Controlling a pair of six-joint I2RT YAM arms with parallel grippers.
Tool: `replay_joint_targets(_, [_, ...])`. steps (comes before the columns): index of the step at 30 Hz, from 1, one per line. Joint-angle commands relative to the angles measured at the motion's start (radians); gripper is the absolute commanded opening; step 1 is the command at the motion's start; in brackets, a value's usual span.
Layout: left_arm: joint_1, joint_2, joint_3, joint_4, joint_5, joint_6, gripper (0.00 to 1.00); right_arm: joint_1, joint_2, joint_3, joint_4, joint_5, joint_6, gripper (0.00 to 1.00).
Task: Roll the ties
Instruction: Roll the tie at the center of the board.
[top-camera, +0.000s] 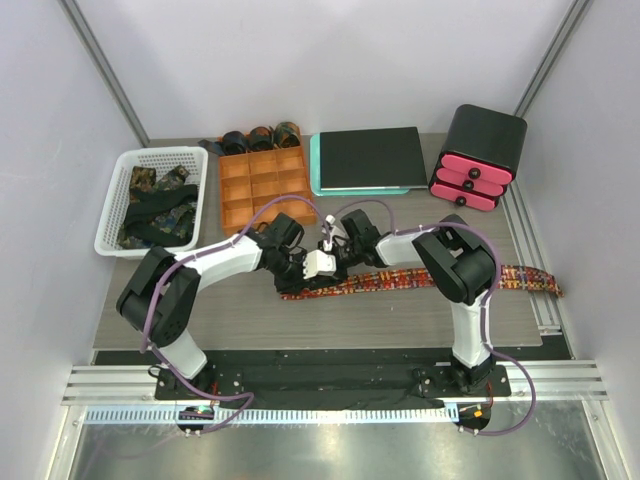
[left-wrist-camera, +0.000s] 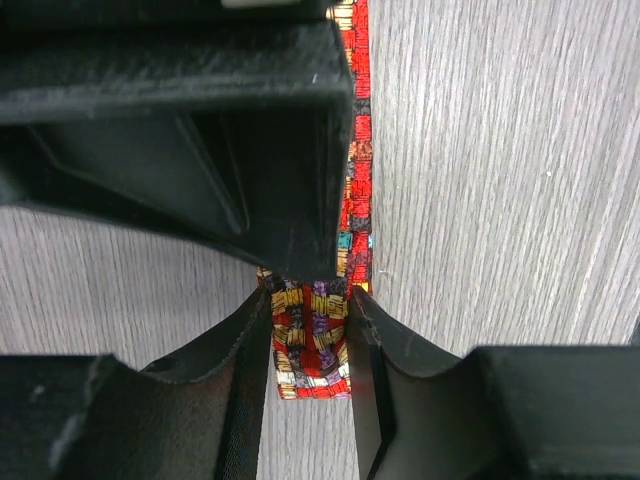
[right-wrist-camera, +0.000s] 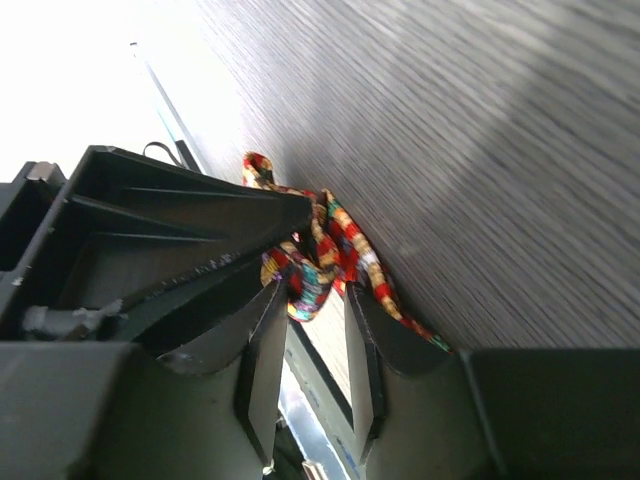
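Red-orange check tie stretched across table; left jaws part open around its end, right jaws closing on bunched fold.

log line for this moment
left gripper: fingers part open around end of red-orange check fabric necktie | right gripper: fingers closing on its bunched fold | remainder flat on grey wood-grain table

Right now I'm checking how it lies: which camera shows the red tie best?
The top view: the red tie lies stretched across the table. The left wrist shows a short stretch in the left pincer; the right wrist, a bunched end in the right pincer.
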Motion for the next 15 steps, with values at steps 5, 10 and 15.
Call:
replay_joint_targets(5, [-0.006,0.005,0.033,0.024,-0.003,-0.014,0.37,0.017,0.011,0.032,0.071,-0.018,0.032,0.16])
replay_joint_targets(10, [0.077,-0.04,0.055,-0.066,0.035,-0.004,0.57,0.003,0.007,0.025,0.021,-0.012,-0.014,0.01])
replay_joint_targets(15, [0.125,-0.122,0.004,-0.137,0.065,0.084,0.66,-0.011,0.005,0.011,-0.01,-0.01,-0.042,0.01])
